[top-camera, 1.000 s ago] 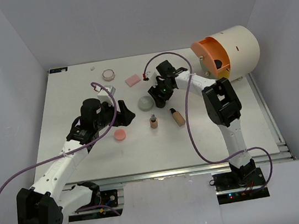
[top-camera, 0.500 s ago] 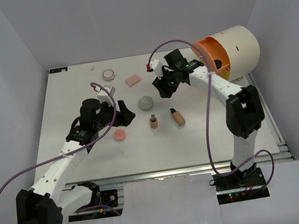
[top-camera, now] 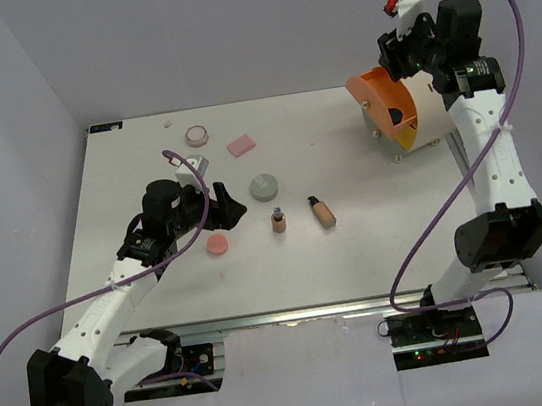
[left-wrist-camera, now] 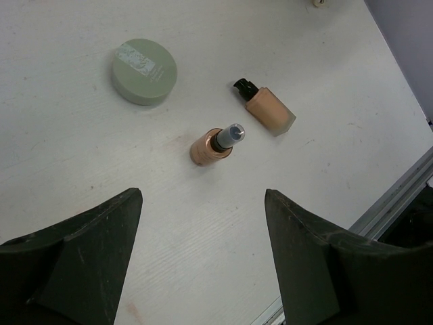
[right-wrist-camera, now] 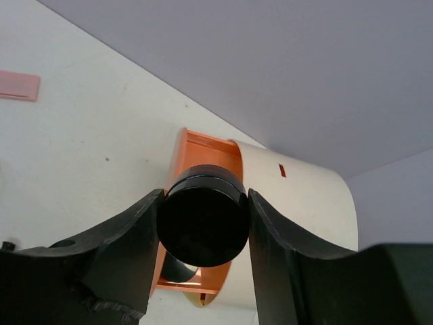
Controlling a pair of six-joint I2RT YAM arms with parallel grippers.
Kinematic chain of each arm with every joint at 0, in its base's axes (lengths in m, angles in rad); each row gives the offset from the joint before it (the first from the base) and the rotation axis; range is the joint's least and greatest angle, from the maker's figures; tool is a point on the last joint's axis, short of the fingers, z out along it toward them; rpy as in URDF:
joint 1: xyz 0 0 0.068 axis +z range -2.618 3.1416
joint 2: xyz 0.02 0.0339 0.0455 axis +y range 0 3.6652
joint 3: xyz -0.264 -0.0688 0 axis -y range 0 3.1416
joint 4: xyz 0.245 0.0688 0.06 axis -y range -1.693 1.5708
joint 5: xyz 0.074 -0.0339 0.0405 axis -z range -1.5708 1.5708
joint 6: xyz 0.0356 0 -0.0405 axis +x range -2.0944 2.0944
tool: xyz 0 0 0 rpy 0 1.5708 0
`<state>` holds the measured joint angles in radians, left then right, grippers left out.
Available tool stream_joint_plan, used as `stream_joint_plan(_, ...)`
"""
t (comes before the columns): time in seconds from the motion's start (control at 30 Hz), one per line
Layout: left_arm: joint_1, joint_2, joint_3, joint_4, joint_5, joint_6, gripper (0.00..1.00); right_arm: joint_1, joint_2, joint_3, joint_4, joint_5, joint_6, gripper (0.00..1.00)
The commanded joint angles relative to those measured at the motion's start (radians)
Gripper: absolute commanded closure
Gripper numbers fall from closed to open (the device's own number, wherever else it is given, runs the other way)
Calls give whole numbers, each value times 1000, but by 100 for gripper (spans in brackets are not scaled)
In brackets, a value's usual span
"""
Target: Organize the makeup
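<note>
1. Overhead, the right gripper (top-camera: 400, 56) hangs above the case (top-camera: 384, 96); disc (top-camera: 217, 244), green compact (top-camera: 264, 185), bottle (top-camera: 279, 221) and tube (top-camera: 323, 213) lie well left of it.
2. Left wrist: the left gripper (left-wrist-camera: 201, 203), also left of the case, has jaws spread and empty.
3. Right wrist: jaws clenched on the black compact (right-wrist-camera: 202, 225), right over the case's orange mouth. Stowing seems in hand; next, lower it inside and release.
</note>
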<state>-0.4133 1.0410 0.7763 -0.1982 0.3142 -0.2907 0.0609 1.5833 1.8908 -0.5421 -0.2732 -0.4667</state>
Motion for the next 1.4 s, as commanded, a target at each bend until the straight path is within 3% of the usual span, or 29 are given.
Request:
stream_joint_plan(0.0, 4, -32, -9, 24, 25, -4, 16, -58, 117, 58, -10, -29, 46, 86)
stream_joint_plan(0.23, 4, -29, -12, 26, 34, -9, 16, -118, 263, 155, -15, -92, 106, 70)
stream_joint_plan(0.5, 4, -27, -13, 29, 39, -11, 16, -118, 307, 156, -19, -113, 121, 39)
stream_joint_plan(0.73, 4, -27, -12, 29, 42, -10, 16, -118, 305, 126, -21, -101, 111, 24)
stream_joint_plan(0.83, 4, -27, -13, 28, 41, -10, 16, -118, 289, 121, -19, -112, 108, 24)
stream_joint_plan(0.93, 4, -29, -12, 28, 40, -10, 16, -118, 239, 100, -20, -200, 90, 27)
stream_joint_plan(1.07, 4, -29, -13, 30, 45, -11, 16, -99, 145, 44, -55, -448, -15, 43)
stream_joint_plan(1.13, 4, -29, -12, 29, 46, -12, 16, -67, 126, 5, -73, -487, -33, 71)
stream_joint_plan(1.2, 4, -30, -12, 31, 43, -12, 15, -6, 120, -17, -106, -431, -42, 86)
stream_joint_plan(1.37, 4, -32, -15, 30, 40, -12, 15, 153, 147, -98, -118, -167, -16, 89)
